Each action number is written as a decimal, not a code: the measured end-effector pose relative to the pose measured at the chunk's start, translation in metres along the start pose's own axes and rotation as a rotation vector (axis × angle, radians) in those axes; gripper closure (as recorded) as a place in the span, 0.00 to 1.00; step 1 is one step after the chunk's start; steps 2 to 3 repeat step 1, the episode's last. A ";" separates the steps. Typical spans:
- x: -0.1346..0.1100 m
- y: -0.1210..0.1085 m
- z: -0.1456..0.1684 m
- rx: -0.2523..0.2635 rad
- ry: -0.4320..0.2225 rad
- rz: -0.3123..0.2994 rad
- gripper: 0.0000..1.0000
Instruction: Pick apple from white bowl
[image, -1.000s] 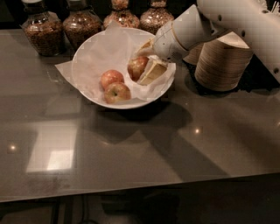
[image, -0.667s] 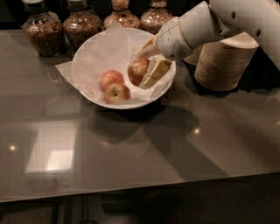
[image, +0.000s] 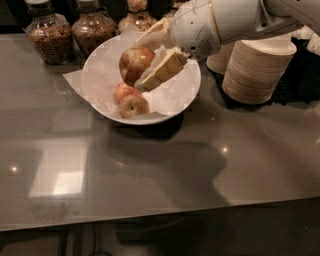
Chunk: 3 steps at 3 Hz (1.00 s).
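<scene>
The deep red apple (image: 134, 62) with yellowish patches is held in my gripper (image: 150, 65), lifted above the white bowl (image: 186, 95). The gripper reaches in from the upper right and its pale fingers (image: 162, 70) are shut on the apple's right side. The wide white bowl is lined with crinkled white paper (image: 75, 80) and stands on the grey countertop. Two other apples stay in the bowl: a pinkish-red one (image: 123, 91) and a yellower one (image: 134, 106) in front of it.
Glass jars of granola (image: 46, 36) stand along the back edge behind the bowl. Tall stacks of off-white paper bowls (image: 257, 70) stand to the right on a dark mat. The glossy grey counter (image: 150, 175) stretches toward the front edge.
The gripper has lifted the red apple up and to the left, out of the bowl's bottom. The view has not shifted, so the bowl sits in the same place in the picture.
</scene>
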<state>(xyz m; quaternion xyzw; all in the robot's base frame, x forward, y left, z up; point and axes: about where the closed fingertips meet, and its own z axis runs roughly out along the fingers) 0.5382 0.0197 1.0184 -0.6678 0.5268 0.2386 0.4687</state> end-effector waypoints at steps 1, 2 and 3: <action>0.000 0.000 0.000 0.000 0.000 0.000 1.00; 0.000 0.000 0.000 0.000 0.000 0.000 1.00; 0.000 0.000 0.000 0.000 0.000 0.000 1.00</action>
